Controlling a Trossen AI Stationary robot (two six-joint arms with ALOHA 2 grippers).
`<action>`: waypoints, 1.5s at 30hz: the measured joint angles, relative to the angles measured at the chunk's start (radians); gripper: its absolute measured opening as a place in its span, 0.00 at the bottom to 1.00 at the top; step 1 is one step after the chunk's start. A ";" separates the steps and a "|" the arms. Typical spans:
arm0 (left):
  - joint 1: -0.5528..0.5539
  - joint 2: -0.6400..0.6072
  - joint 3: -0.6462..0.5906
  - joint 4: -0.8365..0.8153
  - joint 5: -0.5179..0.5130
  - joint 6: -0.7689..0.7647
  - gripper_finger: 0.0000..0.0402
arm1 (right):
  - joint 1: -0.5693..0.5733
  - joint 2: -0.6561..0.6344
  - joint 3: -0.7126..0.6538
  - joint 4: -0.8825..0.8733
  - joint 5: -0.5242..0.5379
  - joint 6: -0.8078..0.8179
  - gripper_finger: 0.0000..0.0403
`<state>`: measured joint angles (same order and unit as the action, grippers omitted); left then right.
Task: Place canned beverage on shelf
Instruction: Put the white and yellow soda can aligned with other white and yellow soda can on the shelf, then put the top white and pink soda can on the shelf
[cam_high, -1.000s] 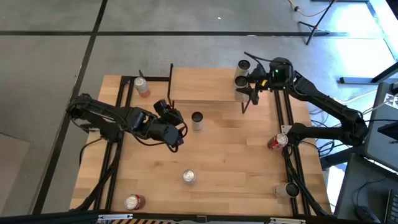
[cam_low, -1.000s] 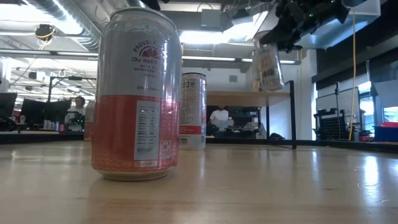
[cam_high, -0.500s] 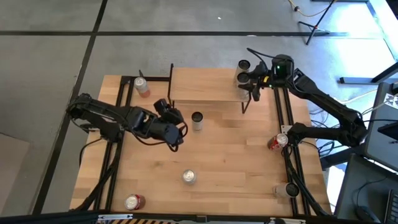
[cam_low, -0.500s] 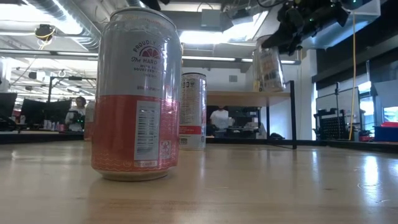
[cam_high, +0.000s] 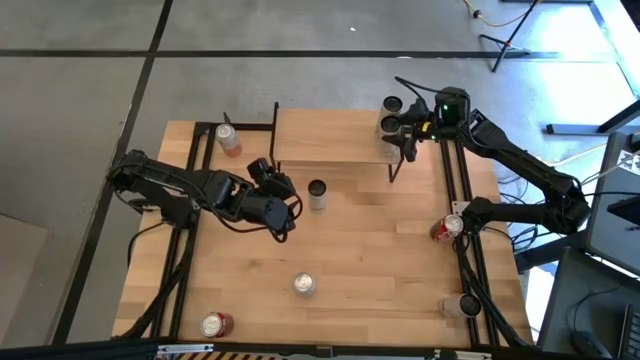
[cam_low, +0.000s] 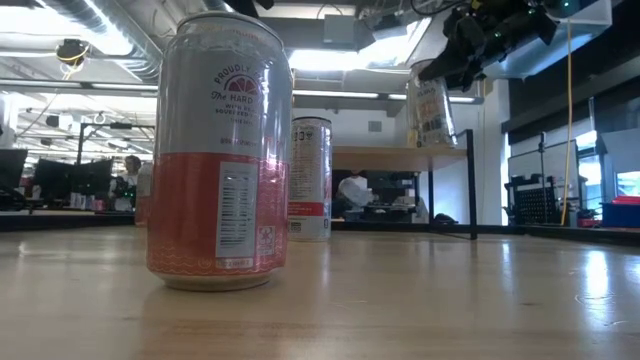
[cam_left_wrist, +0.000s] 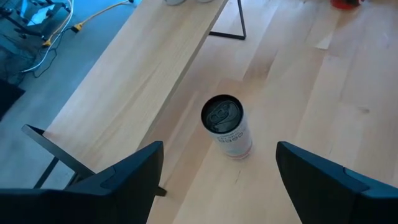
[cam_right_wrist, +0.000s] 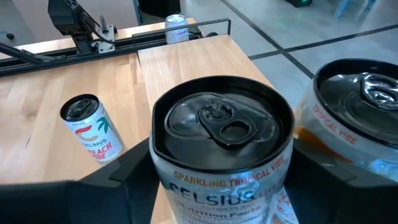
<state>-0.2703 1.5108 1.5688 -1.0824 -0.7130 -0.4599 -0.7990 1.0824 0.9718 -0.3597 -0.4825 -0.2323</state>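
The right gripper (cam_high: 408, 128), opening around a silver Celsius sparkling drink can (cam_right_wrist: 222, 155), has set it on the right end of the low light-wood shelf on thin black legs (cam_high: 330, 137), just beside a second can (cam_high: 391, 104) standing there. The placed can stands upright, long axis vertical, pull-tab up. Nearer the shelf's left end, the left gripper (cam_left_wrist: 217, 180) waits wide open above the counter (cam_high: 370, 260).

Shelf (cam_high: 325, 137): far-centre of table (cam_high: 380, 250).
Placed can (cam_high: 389, 124): on shelf's right end — second can (cam_high: 392, 104) just behind.
Standing can (cam_high: 317, 194): before shelf — right of left gripper (cam_high: 283, 205).
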 joint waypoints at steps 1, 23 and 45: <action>0.000 0.000 0.000 0.000 0.001 0.000 0.77 | 0.000 0.000 0.000 0.001 0.001 -0.001 0.71; 0.008 0.000 0.000 0.025 0.000 0.028 0.77 | 0.000 0.000 0.152 -0.127 0.030 -0.005 0.76; -0.033 0.006 0.000 0.096 0.024 -0.004 0.77 | 0.540 0.018 0.406 -0.343 0.181 0.285 0.76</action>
<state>-0.3035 1.5173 1.5688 -0.9868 -0.6889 -0.4641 -0.2589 1.1001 1.3783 -0.7025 -0.3011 0.0527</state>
